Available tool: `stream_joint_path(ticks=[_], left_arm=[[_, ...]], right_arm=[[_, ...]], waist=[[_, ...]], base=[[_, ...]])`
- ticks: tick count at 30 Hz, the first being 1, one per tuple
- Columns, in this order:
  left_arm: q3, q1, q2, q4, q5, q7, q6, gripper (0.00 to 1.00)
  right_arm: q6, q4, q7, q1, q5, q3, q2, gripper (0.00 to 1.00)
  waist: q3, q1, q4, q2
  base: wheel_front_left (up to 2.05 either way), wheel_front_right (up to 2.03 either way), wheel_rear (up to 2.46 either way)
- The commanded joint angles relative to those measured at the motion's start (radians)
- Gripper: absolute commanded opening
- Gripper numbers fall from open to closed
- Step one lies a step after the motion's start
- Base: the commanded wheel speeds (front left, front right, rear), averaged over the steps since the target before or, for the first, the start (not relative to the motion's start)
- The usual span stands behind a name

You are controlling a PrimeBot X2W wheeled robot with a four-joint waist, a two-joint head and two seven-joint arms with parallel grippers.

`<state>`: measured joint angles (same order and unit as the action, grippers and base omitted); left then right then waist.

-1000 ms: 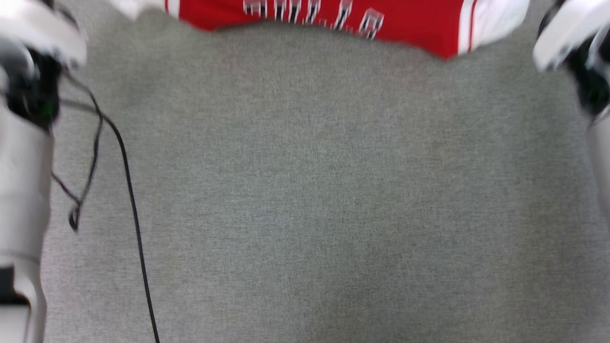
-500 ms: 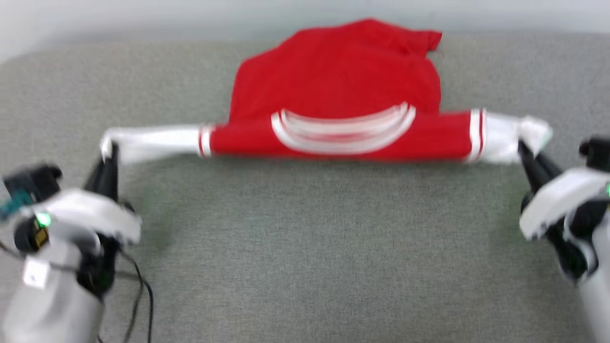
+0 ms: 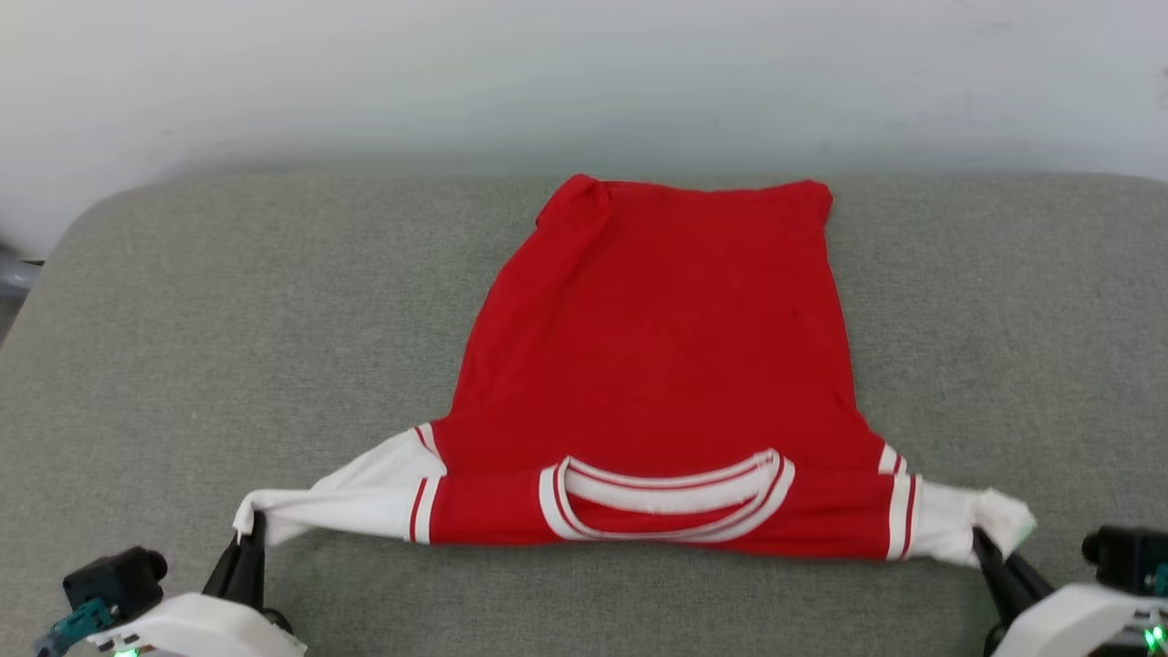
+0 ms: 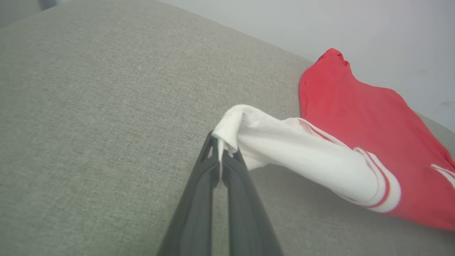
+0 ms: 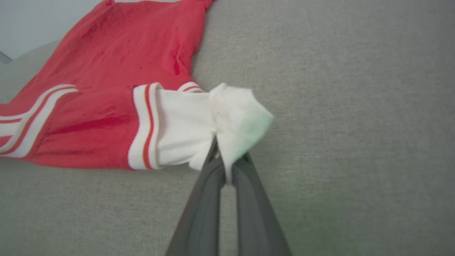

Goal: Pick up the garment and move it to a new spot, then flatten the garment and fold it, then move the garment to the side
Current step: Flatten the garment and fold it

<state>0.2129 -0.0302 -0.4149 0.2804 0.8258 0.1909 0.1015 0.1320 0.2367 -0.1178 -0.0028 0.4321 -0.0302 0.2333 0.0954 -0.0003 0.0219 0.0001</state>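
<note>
We see a grey fabric cushion (image 3: 182,347) filling most of the head view, with a pale wall (image 3: 584,73) across the top of the frame. The garment (image 3: 666,347) lies on the cushion at the centre of the frame. Its red body spreads flat toward the upper middle, and the hem reaches close to the cushion's far edge. One corner of the hem, at upper centre-left, is rolled over on itself. The striped collar (image 3: 666,497) sits at the lower centre, facing us, and the shoulder line is stretched into a band across the lower frame.

The two white sleeves are pulled outward toward the bottom corners. Our left end effector (image 3: 248,538), at the lower left of the frame, is clamped on the tip of the white sleeve (image 3: 356,497) there. In the left wrist view its dark fingers (image 4: 202,199) pinch bunched white cloth between their tips. Our right end effector (image 3: 981,543), at the lower right, is clamped the same way on the other sleeve (image 3: 949,529). In the right wrist view a fold of white fabric is squeezed between its tips.
</note>
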Motion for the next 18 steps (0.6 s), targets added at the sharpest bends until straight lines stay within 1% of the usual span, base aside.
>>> stream_joint_path(ticks=[1, 2, 6, 8, 10, 11, 12, 13, 16, 18], left_arm=[[-0.012, 0.053, -0.017, -0.048, 0.006, -0.012, 0.026, 0.00], [-0.012, 0.077, -0.019, -0.073, 0.007, -0.017, 0.036, 0.00], [-0.005, 0.151, -0.031, -0.158, -0.001, -0.037, 0.072, 0.00], [0.009, 0.168, -0.021, -0.189, -0.004, -0.044, 0.081, 0.00], [0.026, 0.179, -0.010, -0.207, -0.004, -0.054, 0.083, 0.00], [0.031, 0.178, -0.005, -0.213, -0.003, -0.056, 0.081, 0.00], [0.031, 0.178, -0.005, -0.213, -0.003, -0.056, 0.081, 0.00], [0.045, 0.174, -0.006, -0.222, -0.011, -0.061, 0.079, 0.00], [0.051, 0.163, -0.005, -0.231, -0.015, -0.058, 0.073, 0.00], [0.054, 0.154, -0.006, -0.241, -0.018, -0.057, 0.069, 0.00]], right_arm=[[-0.002, -0.054, -0.018, 0.070, -0.028, -0.026, -0.015, 0.00], [-0.002, -0.075, -0.031, 0.101, -0.028, -0.038, -0.032, 0.00], [-0.002, -0.157, -0.072, 0.209, -0.097, -0.064, -0.074, 0.00], [-0.002, -0.185, -0.082, 0.236, -0.123, -0.069, -0.099, 0.01], [-0.002, -0.195, -0.092, 0.256, -0.130, -0.065, -0.127, 0.31], [-0.002, -0.197, -0.094, 0.260, -0.133, -0.062, -0.136, 0.49], [-0.002, -0.197, -0.094, 0.260, -0.133, -0.062, -0.136, 0.49], [-0.002, -0.200, -0.092, 0.264, -0.128, -0.059, -0.148, 1.00], [-0.002, -0.211, -0.068, 0.252, -0.122, -0.061, -0.156, 1.00], [-0.002, -0.224, -0.030, 0.227, -0.117, -0.083, -0.159, 1.00]], waist=[[-0.018, 0.0003, 0.012, -0.0001], [-0.024, 0.0003, 0.015, -0.0001], [-0.035, 0.0003, 0.022, -0.0001], [-0.039, 0.0003, 0.027, -0.0001], [-0.042, 0.0003, 0.031, -0.0001], [-0.045, 0.0003, 0.034, -0.0001], [-0.045, 0.0003, 0.034, -0.0001], [-0.047, 0.0003, 0.040, -0.0001], [-0.046, 0.0003, 0.046, -0.0001], [-0.045, 0.0003, 0.052, -0.0001]], base=[[0.00, 0.00, 0.00], [0.00, 0.00, 0.00], [0.00, 0.00, 0.00], [0.00, 0.00, 0.00], [0.00, 0.00, 0.00], [0.00, 0.00, 0.00], [0.00, 0.00, 0.00], [0.00, 0.00, 0.00], [0.00, 0.00, 0.00], [0.00, 0.00, 0.00]])
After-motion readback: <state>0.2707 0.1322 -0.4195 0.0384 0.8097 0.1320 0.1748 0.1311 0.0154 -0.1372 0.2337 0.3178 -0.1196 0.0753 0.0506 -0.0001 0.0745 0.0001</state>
